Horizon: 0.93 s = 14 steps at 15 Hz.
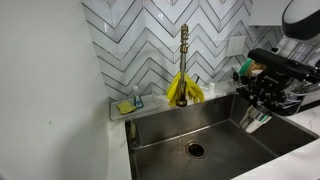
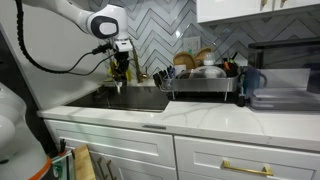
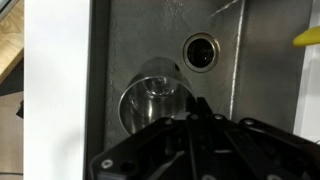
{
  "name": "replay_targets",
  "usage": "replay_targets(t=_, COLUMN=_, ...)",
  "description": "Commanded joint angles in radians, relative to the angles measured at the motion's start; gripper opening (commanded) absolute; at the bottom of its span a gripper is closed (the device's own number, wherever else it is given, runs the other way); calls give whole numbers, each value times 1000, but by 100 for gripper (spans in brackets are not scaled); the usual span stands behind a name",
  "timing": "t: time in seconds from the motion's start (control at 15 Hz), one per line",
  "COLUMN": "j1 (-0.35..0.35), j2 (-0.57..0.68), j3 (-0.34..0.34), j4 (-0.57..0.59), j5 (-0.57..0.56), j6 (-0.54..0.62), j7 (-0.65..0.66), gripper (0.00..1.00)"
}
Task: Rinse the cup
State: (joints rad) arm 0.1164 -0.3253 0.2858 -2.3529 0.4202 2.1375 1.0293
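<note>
The hand (image 1: 256,103) is narrowed on the rim of the cup (image 1: 257,119), a pale metal tumbler that hangs just below it, tilted, over the near end of the sink (image 1: 165,125).

In an exterior view the drain (image 1: 196,150) lies well away from the hand on the basin floor. Beyond it the faucet (image 1: 184,50) rises at the tiled back wall, with yellow gloves (image 1: 185,90) draped over its base. A sponge tray (image 1: 128,105) sits at the corner of the sink farthest from the hand.

The wrist view looks straight down into the cup (image 3: 148,100). Its open mouth and shiny inside show just ahead of the hand (image 3: 186,118), and one dark finger (image 3: 196,108) crosses the rim. The other finger is hidden by the hand's own body. The drain (image 3: 200,52) lies farther ahead, a yellow tip of the gloves (image 3: 306,38) pokes in at the edge, and the white surface (image 3: 55,100) runs along one side of the basin.

Only the wider exterior view takes in the rest of the kitchen. There the hand (image 2: 120,78) hangs over the sink, with the cup a small pale shape just below it. Beside the sink a loaded dish rack (image 2: 200,85) stands on the surface, and a dark jug (image 2: 250,82) stands past the rack.
</note>
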Motion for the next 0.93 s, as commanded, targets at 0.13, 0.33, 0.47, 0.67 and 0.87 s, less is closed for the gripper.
replay_targets(t=0.13, j1=18, j2=4, j3=-23, j4=1, j5=-8, j6=0, j7=4, gripper=4)
replay_targets(t=0.33, j1=13, j2=-1, j3=-20, j4=-8, j5=-24, j6=19, j7=7, gripper=1)
replay_targets(t=0.47, j1=36, j2=26, j3=-12, j4=-6, j5=9, j6=61, j7=-25, gripper=1)
replay_targets(t=0.67, j1=75, j2=82, j3=1, j4=-9, j5=79, j6=156, j7=-23, gripper=1)
replay_targets(t=0.87, j1=119, j2=149, j3=16, j4=5, j5=143, j6=271, j7=-34, gripper=1)
